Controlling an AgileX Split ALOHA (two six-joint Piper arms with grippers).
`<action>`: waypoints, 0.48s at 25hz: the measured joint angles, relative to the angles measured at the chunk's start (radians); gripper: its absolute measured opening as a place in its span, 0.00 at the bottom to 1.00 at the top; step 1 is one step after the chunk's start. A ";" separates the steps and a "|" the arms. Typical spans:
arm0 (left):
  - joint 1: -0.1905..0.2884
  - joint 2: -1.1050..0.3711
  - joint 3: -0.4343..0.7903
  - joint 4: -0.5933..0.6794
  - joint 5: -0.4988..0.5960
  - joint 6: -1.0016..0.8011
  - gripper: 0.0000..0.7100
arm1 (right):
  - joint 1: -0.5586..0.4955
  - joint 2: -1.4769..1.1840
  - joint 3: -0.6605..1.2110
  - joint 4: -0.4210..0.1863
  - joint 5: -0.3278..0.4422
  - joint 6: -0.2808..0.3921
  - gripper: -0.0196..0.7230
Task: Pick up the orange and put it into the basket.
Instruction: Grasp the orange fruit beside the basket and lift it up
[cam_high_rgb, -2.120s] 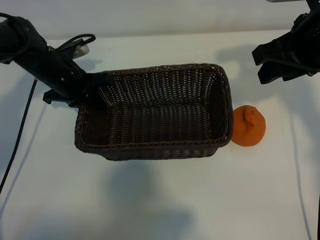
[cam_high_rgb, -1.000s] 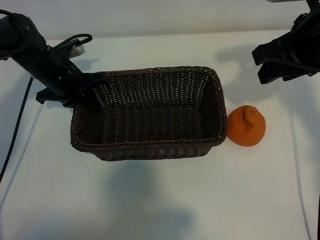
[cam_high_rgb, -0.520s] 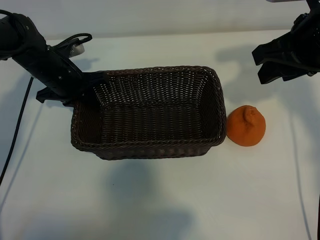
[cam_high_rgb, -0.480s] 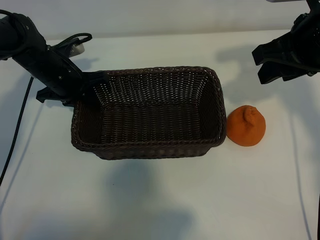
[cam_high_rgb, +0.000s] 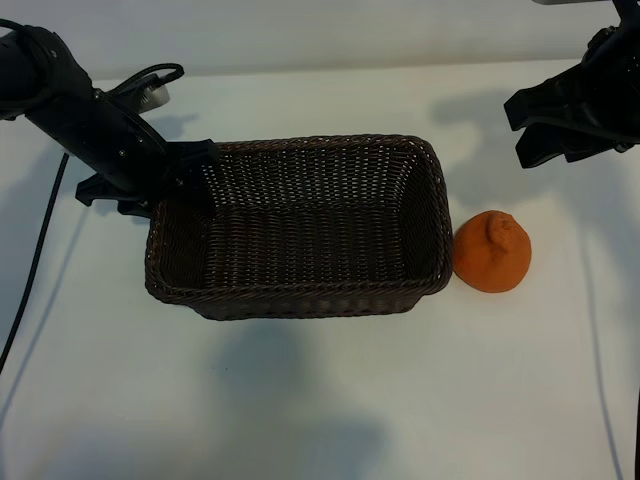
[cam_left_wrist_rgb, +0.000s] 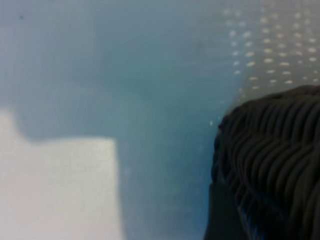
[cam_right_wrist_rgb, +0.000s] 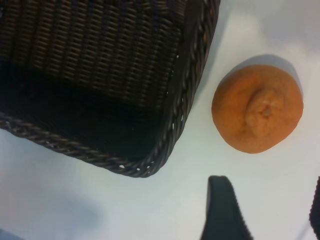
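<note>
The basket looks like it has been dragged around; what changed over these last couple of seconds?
The left hand, at the basket's far left corner, pulled it leftward, off the orange, then nudged it slightly back right. The orange stayed put beside the basket's right end, and the right hand stayed above it.

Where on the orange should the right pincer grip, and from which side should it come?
Probably from above, across the widest part of the orange, below the knobby stem end that points up. The basket wall sits close beside it, so set the fingers along that wall.
</note>
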 joint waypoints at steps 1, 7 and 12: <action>0.000 0.000 0.000 0.000 0.003 0.000 0.70 | 0.000 0.000 0.000 0.000 0.000 0.000 0.59; 0.000 0.000 0.000 0.000 0.028 -0.001 0.70 | 0.000 0.000 0.000 0.000 0.000 0.000 0.59; 0.000 0.000 -0.001 0.000 0.047 -0.002 0.70 | 0.000 0.000 0.000 0.000 0.000 0.000 0.59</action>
